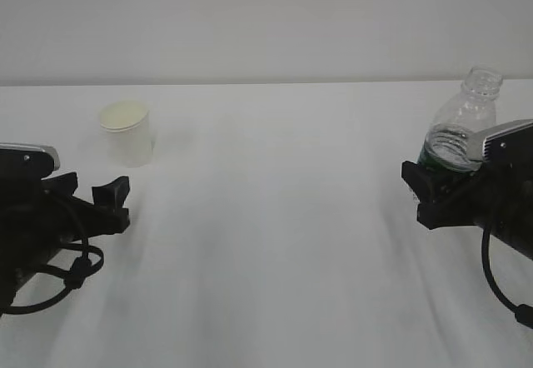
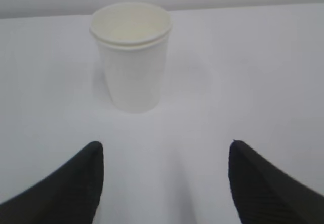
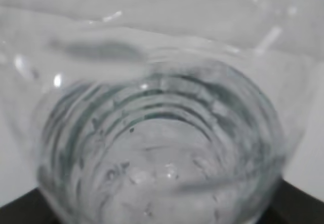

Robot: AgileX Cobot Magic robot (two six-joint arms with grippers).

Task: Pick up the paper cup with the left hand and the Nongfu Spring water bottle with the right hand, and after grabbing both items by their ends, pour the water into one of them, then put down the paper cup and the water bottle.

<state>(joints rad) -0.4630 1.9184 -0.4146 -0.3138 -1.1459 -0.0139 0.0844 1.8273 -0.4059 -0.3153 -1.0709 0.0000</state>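
The left hand (image 1: 50,218) is lying low at the left edge in the exterior view, its gripper (image 1: 112,201) pointing toward the middle with looping black cables hanging beneath the arm. In the left wrist view its two black fingers (image 2: 76,183) are standing wide apart with nothing between them. The right hand (image 1: 491,193) is reaching in from the right edge, its gripper (image 1: 433,189) gripping the Nongfu Spring water bottle (image 1: 462,126) around the lower body and holding it tilted.

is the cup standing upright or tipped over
Upright. The cup stands on its base on the table, rim up, ahead of the open left hand, which does not touch it.
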